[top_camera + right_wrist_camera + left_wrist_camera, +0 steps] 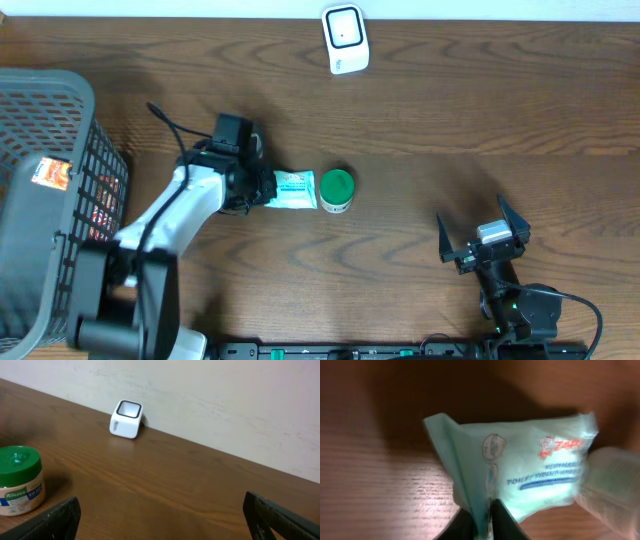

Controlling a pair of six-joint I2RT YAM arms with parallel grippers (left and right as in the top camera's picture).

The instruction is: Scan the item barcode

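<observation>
One wipes packet, edge pinched by left end effector, right end effector spread wide, empty.

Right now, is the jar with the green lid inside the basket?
No, the jar stands on the table beside the wipes packet, well away from the basket at the left edge.

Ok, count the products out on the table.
2: the packet mid-table, pinched by the left gripper; the jar just beside it. The basket may hide more.
</observation>
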